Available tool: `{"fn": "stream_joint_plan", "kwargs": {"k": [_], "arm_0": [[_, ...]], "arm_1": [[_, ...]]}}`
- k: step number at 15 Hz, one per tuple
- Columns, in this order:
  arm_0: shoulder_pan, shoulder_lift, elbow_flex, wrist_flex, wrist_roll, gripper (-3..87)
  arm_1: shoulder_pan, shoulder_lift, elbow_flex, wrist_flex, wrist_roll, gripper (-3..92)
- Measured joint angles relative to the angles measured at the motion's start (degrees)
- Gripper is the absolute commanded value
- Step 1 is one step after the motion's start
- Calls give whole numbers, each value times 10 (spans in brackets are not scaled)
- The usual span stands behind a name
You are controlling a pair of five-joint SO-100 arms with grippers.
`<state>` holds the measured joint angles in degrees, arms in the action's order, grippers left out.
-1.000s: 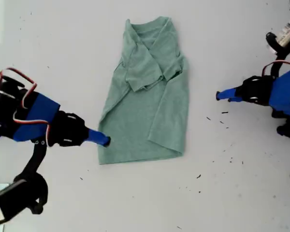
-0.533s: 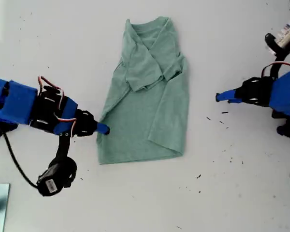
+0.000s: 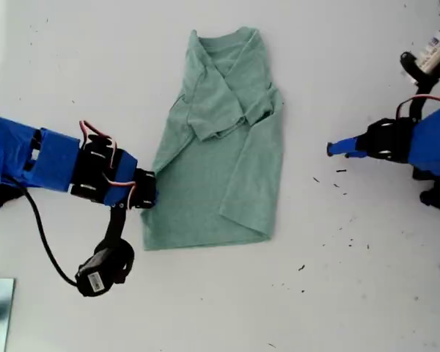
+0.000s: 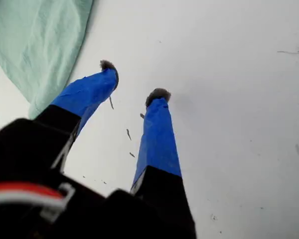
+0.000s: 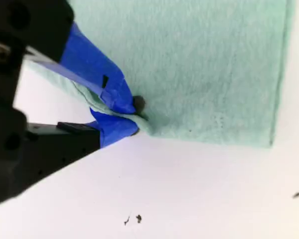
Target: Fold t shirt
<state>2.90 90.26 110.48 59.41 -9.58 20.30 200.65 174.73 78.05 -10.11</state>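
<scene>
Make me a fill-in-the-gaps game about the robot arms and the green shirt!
1. The t shirt on the white table is the colour ______.
2. My second gripper is pinching the shirt's ______.
3. My first gripper holds ______ between its open fingers.
4. In the exterior view, the arm gripping the shirt is on the ______ side.

Missing words: green; edge; nothing; left
</scene>
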Motion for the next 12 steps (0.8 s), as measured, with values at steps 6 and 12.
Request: {"fn": "stream_joint_plan", "kwargs": {"k": [6, 12], "arm_0": [[-33, 72, -210, 212, 16, -3], [-31, -185, -577, 164, 87, -2]], "arm_1": [[-2, 0, 0, 0, 0, 152], [-4, 0, 0, 0, 0, 152]]}}
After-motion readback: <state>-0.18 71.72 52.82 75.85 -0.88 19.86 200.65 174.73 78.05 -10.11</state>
